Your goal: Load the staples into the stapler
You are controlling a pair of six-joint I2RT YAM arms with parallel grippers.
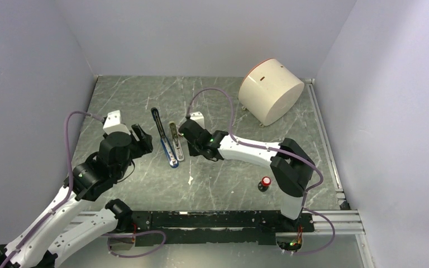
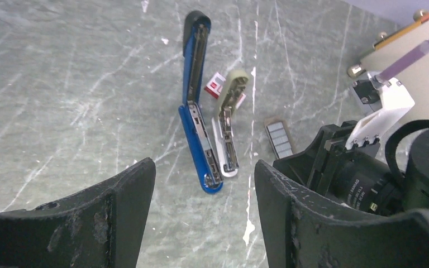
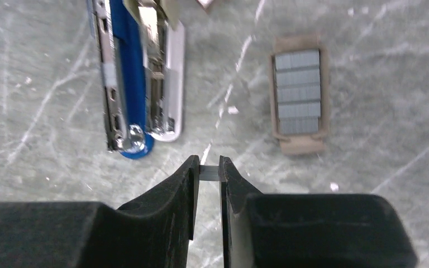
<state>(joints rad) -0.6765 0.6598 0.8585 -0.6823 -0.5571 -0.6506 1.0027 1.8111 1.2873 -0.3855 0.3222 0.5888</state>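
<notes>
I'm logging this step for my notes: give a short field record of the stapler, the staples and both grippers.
stapler: blue, hinged open, flat on table, beside a beige stapler
staples: grey rows in beige tray, apart from both staplers
left gripper: open, empty
right gripper: closed on a small grey staple strip

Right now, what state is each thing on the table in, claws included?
Blue stapler: hinged wide open, lying flat, channel exposed.
Beige stapler: open too, lying beside the blue one.
Staple tray: lying uncovered, grey staples inside.
Staple strip: pinched in the right claw.
Right claw: shut on the staple strip.
Left claw: open, empty.
White round tub: appears tipped on its side.
</notes>
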